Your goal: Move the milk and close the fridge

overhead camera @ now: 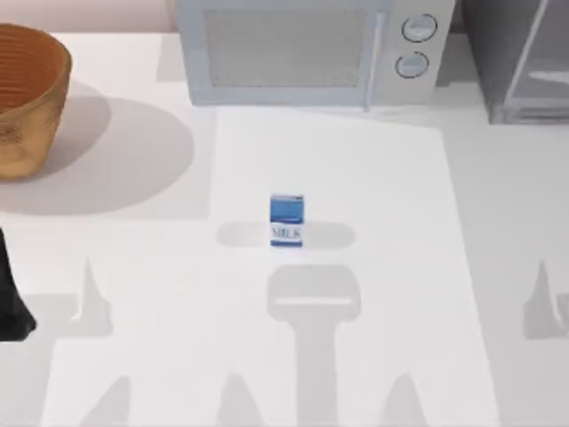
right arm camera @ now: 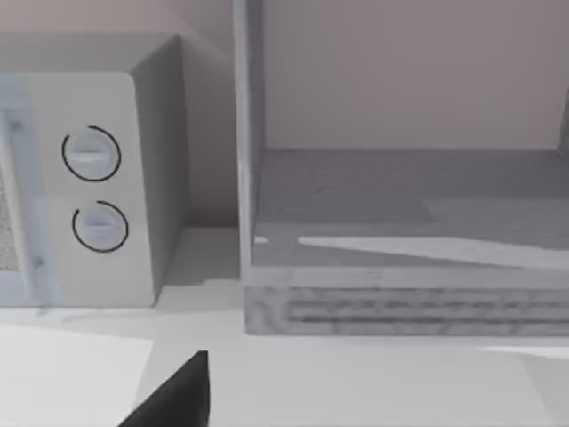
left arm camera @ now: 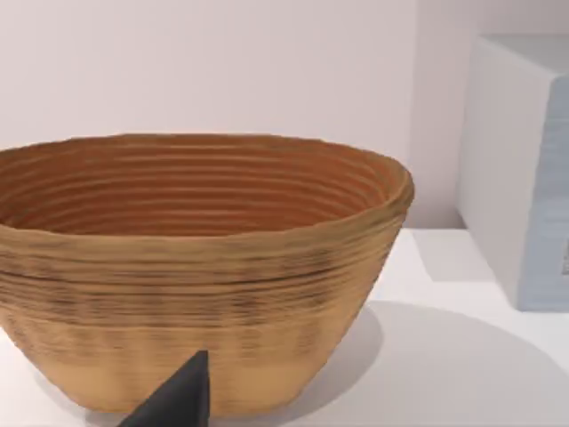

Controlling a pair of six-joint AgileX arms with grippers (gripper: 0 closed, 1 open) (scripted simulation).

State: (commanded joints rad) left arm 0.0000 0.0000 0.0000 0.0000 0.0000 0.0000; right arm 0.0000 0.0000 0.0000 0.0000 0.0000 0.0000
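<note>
Standing upright on the white worktop, the milk sits out in front of the microwave, well apart from it. Right of the microwave is the fridge, its interior open to view from the right wrist. A woven basket rests far left of the microwave. How either arm's jaws stand cannot be told; a dark bit of the left arm shows below the basket.

White table crossed by soft grey shadows, plain pale wall behind — even, bright light
</note>
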